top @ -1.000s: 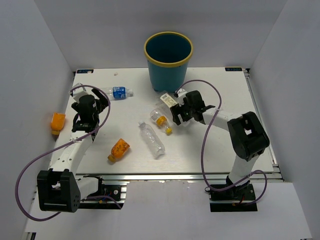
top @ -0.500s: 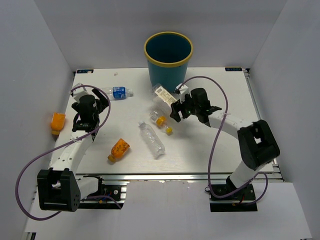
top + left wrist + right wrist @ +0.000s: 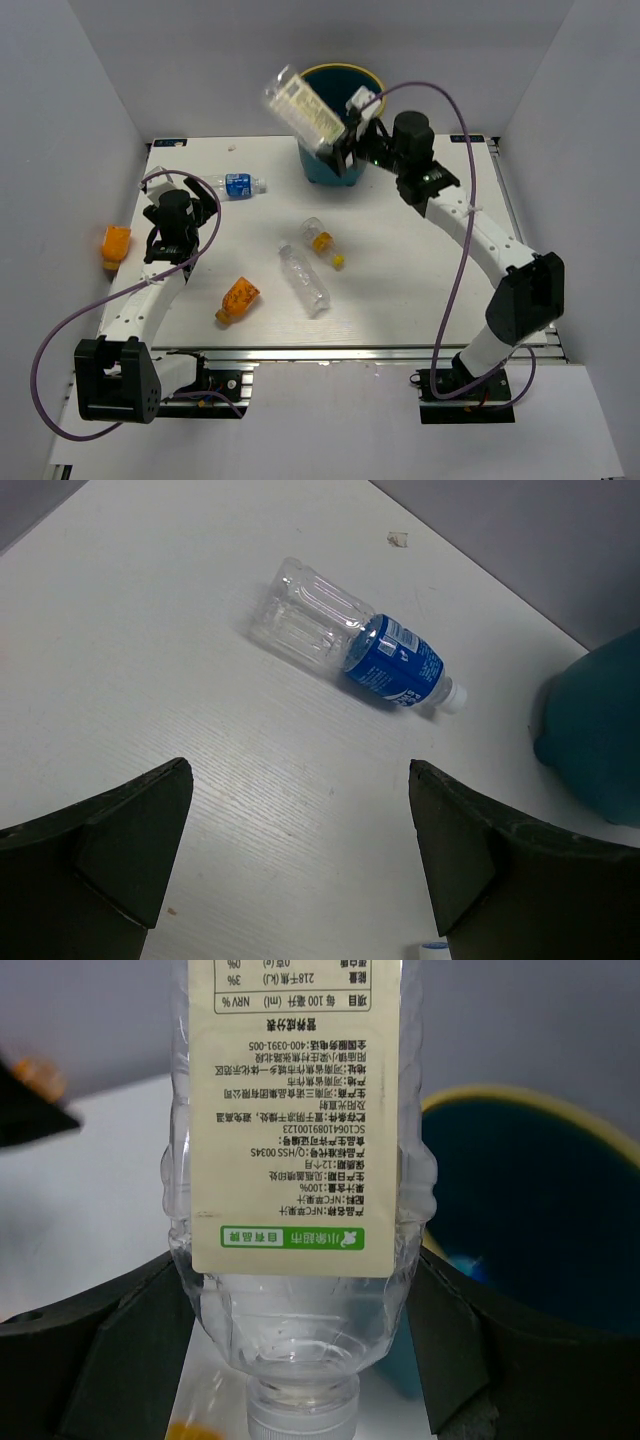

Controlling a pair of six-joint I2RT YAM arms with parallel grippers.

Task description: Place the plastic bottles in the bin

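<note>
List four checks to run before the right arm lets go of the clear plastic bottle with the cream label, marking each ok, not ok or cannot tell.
1. Grip firm: ok. The right gripper is shut on the clear plastic bottle with the cream label, near its neck.
2. Bottle above the opening: not ok. In the right wrist view the round teal plastic bin with the yellow rim lies off to one side of it.
3. Bin upright, mouth open: ok.
4. Left gripper clear: ok. It is open, by the clear plastic bottle with the blue label, away from the bin.
</note>
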